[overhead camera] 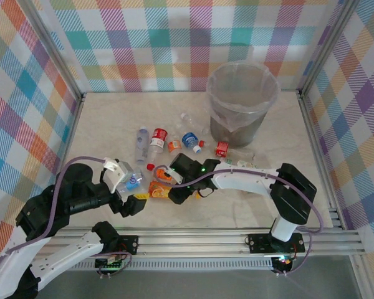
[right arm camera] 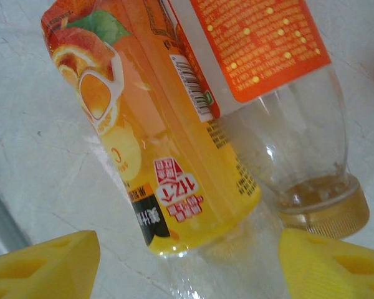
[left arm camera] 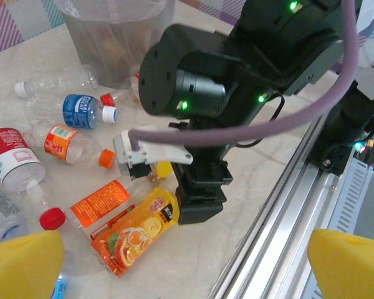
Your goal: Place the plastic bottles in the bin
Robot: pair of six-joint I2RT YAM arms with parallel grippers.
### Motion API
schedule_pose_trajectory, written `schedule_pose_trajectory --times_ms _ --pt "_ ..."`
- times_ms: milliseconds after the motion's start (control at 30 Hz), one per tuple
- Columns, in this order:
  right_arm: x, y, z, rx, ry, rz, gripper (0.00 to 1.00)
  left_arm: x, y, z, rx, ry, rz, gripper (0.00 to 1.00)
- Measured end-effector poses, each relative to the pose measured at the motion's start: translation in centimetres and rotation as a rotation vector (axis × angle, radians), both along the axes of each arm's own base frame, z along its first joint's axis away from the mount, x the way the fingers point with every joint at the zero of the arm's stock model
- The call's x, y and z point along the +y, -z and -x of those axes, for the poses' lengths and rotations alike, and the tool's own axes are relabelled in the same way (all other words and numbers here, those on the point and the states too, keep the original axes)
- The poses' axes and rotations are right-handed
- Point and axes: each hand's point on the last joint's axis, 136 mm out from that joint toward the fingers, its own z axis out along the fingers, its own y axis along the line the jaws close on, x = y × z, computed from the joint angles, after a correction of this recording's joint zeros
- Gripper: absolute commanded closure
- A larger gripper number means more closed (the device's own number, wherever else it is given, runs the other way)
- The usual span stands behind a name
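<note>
Several plastic bottles [overhead camera: 157, 141] lie scattered on the table in front of the bin [overhead camera: 242, 99]. My right gripper [right arm camera: 187, 261] is open low over two of them. The neck end of an orange juice bottle [right arm camera: 168, 143] lies between its yellow pads, with a gap on both sides. Beside it lies a clear bottle with an orange label [right arm camera: 262, 62] and a yellow cap. In the left wrist view the right gripper [left arm camera: 174, 187] reaches down onto the juice bottle [left arm camera: 134, 230]. My left gripper [overhead camera: 132, 187] stands open, just left of these two bottles, by a blue-capped bottle [overhead camera: 132, 180].
The bin [left arm camera: 115, 37] stands at the back right with a clear liner and something inside. The metal rail [overhead camera: 224, 240] runs along the near edge. Checked walls close in the sides. Bare table lies between the bottles and the rail.
</note>
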Motion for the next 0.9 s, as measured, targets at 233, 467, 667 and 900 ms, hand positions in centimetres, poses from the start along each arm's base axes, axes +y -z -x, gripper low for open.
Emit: schedule_pose_trajectory --times_ms 233,467,667,900 --pt "0.4 1.2 0.3 -0.040 -0.043 0.087 0.25 0.4 0.3 0.2 0.011 -0.023 0.019 0.00" --pt "0.5 2.7 0.7 -0.024 -0.085 0.167 0.22 0.3 0.8 0.0 0.017 -0.026 0.013 0.00" --pt "0.0 4.2 1.3 0.004 -0.110 0.225 0.22 0.3 1.1 -0.1 0.020 -0.031 0.007 0.00" --pt "0.0 4.6 1.7 0.019 -0.120 0.238 0.29 -0.1 1.2 -0.5 0.015 -0.034 0.020 0.00"
